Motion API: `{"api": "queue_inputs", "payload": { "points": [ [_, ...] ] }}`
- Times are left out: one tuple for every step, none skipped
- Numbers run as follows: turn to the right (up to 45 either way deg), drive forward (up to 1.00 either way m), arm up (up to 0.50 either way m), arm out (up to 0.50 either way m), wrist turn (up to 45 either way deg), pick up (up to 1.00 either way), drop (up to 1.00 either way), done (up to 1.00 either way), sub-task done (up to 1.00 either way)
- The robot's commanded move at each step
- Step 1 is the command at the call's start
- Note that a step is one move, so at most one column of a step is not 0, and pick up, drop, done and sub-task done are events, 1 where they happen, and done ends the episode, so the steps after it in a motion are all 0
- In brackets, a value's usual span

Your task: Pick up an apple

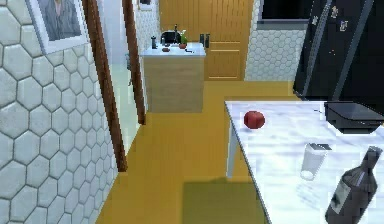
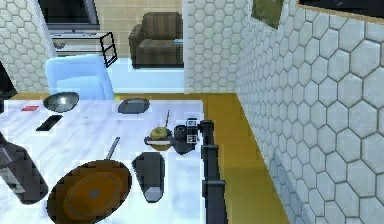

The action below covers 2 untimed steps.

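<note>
Apple: red, round, on the white marble surface in the forward view. It sits near the surface's far left corner, apart from the other items.

Same surface, forward view:
- black boxy appliance to the apple's right, at the far edge
- clear glass nearer the camera
- dark bottle at bottom right

Beyond it there is wooden floor and a small counter with a few items on top, with wooden doors behind. A black fridge is top right. The hex-tile wall on the left carries a framed picture.

Arm side view: the arm runs up from the bottom edge beside the surface's right edge. The fingers point left over the surface. A small yellowish round blob lies on the surface right at them. Can't tell whether the fingers hold anything, or whether they touch it.

Also on the surface here:
- dark oblong object
- brown pan
- thin utensil
- dark flat plate
- metal bowl
- black handset

A blue chair stands at the far side. An armchair and a TV are in the room beyond.
</note>
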Motion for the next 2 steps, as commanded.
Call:
{"api": "queue_inputs", "payload": {
  "points": [
    [0.0,0.0,0.1,0.0,0.0,0.0,0.0,0.0,0.0],
    [0.0,0.0,0.0,0.0,0.0,0.0,0.0,1.0,0.0]
  ]
}}
